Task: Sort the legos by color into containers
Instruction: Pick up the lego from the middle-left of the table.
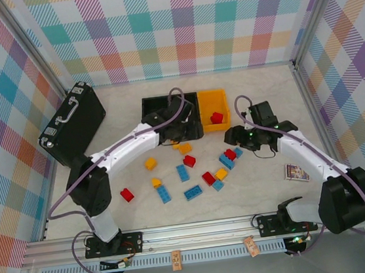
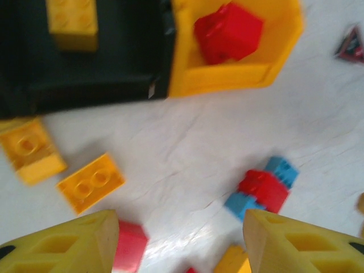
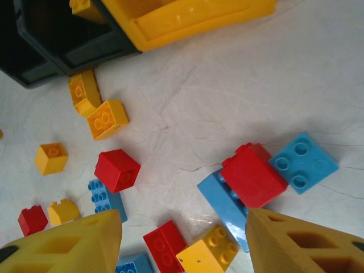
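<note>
Both sets of jaws are partway open, gripping and touching nothing. Left gripper (image 2: 181,242) hovers just front-left of the yellow bin (image 1: 211,94), right gripper (image 3: 183,242) front-right. Red lego (image 2: 228,31) inside the bin, yellow lego (image 2: 71,23) in the adjoining black bin (image 2: 114,68). Loose legos (image 1: 192,193) lie in front.

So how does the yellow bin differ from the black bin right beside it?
The yellow bin is bright yellow-orange, the black bin dark. The yellow bin holds a red brick; the black bin holds a yellow brick. Both are open-topped, standing side by side.
</note>
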`<state>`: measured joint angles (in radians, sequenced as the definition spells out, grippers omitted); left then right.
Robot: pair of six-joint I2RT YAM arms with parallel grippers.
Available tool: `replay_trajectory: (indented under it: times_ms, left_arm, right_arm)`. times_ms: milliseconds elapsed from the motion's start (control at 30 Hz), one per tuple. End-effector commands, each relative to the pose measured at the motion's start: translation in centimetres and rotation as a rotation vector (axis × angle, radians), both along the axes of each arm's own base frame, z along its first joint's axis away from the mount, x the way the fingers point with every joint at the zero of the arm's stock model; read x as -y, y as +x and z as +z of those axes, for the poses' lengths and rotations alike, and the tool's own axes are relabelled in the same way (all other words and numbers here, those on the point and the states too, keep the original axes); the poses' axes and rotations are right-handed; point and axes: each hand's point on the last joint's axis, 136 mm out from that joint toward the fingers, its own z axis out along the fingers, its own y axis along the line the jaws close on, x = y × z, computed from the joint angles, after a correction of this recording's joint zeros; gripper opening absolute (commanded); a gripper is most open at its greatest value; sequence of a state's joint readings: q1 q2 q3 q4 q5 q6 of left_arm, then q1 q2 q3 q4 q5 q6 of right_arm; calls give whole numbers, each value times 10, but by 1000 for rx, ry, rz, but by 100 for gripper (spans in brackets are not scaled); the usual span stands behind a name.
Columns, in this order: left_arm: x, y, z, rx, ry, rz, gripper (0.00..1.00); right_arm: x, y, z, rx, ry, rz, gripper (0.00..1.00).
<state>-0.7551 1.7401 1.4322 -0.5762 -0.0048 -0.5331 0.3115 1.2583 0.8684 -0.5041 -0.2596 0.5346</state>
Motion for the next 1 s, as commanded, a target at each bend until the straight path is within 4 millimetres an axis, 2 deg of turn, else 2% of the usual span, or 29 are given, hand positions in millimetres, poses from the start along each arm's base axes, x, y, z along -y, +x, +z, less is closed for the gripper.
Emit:
replay_trajectory:
  times_ms: [0,233,400,667,800,967]
  left_arm:
    - [-26,-18,2,14,32,48,60]
    - [-64,-52,-26,-80,69,159,60]
    - [-86,-91,-41,-165,118,222,59]
    - [-112,-153,-65,-275,196,300,61]
    - [-119,-171,-79,-312,218,325,64]
    - [-122,-179,-99,-349,256,329,69]
  right_arm:
    - [-13,0,4,12,4,56,60]
    - [-29,-6,1,-5,-3,108,60]
    - [-39,-15,-3,-20,2,149,60]
    - [-90,-51,-3,-11,117,405,60]
    - [-104,-69,-8,-20,124,487,60]
    - [-104,-70,-16,-38,112,474,60]
